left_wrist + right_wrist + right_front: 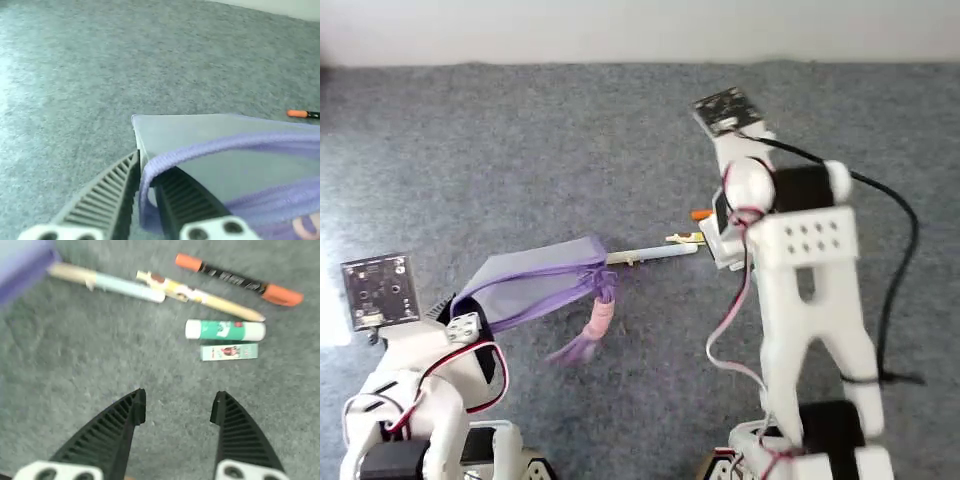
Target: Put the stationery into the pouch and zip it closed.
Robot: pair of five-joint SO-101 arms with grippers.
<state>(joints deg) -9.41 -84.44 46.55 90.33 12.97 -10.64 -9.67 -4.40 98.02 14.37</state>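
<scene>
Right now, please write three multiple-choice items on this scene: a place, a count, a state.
1. The light-blue plastic pen lies: A) one end at the purple fabric pouch B) atop it C) fully inside it
2. Stationery pieces on the grey carpet: A) three B) five C) seven
3. The left gripper is: A) open B) shut on the pouch C) shut on a pen
1 A: its end meets the pouch's mouth. 2 B: that pen, a cream pen, an orange-capped black marker, a green-and-white glue stick, a small green box. 3 B: its fingers pinch the pouch's edge.
</scene>
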